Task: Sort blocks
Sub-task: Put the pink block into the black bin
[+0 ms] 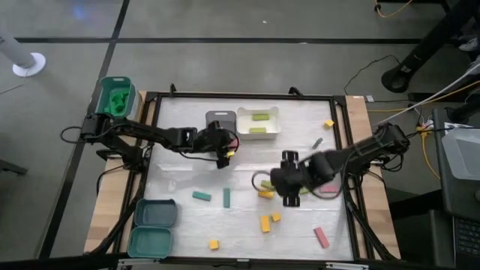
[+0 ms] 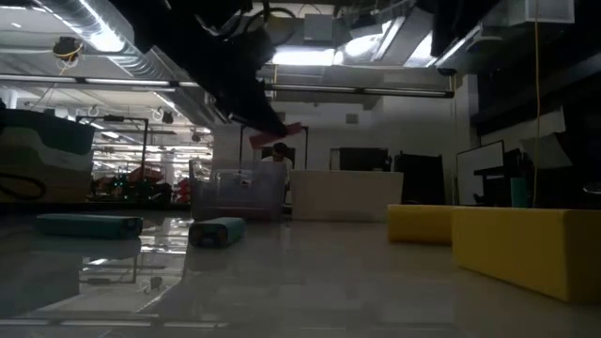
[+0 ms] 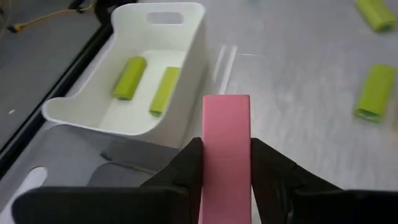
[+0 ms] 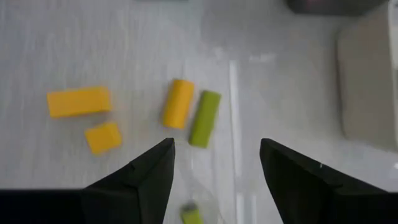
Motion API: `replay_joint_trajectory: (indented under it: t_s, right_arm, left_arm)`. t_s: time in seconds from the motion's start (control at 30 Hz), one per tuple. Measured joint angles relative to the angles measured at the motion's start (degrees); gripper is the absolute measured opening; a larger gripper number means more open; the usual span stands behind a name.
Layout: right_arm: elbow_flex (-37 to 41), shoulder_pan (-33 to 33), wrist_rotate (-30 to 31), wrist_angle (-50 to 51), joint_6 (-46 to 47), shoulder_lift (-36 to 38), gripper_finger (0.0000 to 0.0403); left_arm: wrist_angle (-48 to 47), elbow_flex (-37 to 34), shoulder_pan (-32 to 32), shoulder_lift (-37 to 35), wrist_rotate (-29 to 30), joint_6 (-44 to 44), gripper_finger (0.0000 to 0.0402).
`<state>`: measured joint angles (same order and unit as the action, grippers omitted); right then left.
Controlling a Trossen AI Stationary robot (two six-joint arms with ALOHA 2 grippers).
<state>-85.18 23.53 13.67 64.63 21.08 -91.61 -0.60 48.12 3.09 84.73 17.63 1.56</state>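
At about ten o'clock, just off the desk [image 1: 169,225], a teal bin [image 1: 114,97] holding green pieces is seen; two more teal trays [image 1: 152,226] are side by side at seven o'clock. The left gripper [image 3: 227,162] is held above the desk toward eleven o'clock, its jaws closed on a pink block [image 3: 226,143], which is carried clear of the surface. Directly beside it a grey tray [image 1: 218,117] lies, and next to that, at twelve o'clock, a white tray [image 1: 257,123] containing two light green bars [image 3: 146,86].

The step in hand is judged to be the delivery of the pink block; the grey tray appears the likely target, though that cannot be told for certain. A short move over a tray and a release would be called for.

Near the centre two teal bars [image 1: 213,197] are laid. The right gripper [image 4: 214,165] is poised toward four o'clock, jaws wide and empty, over a yellow bar [image 4: 178,103] touching a green bar [image 4: 205,117].

On the desk, about five yellow pieces, two teal bars, one loose pink bar [image 1: 321,237] at five o'clock, another under the right arm and at least one green bar are counted.
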Motion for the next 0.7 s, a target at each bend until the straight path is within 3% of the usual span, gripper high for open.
replay_joint_trajectory:
  t_s: [0.2, 0.4, 0.7]
  right_arm:
    - [11.7, 5.2, 2.2, -19.8, 3.2, 0.0, 0.0236]
    - [23.5, 6.3, 2.2, -40.6, 7.4, 0.0, 0.0236]
    - [34.7, 6.1, 3.6, -53.1, 12.2, 0.0, 0.0236]
  left_arm:
    - [-0.4, 0.0, 3.9, 0.0, 0.0, 0.1, 0.0088]
    - [-3.7, 0.0, 7.6, 0.0, 0.0, 0.2, 0.0104]
    - [-11.4, 0.0, 9.5, 0.0, 0.0, 2.9, 0.0127]
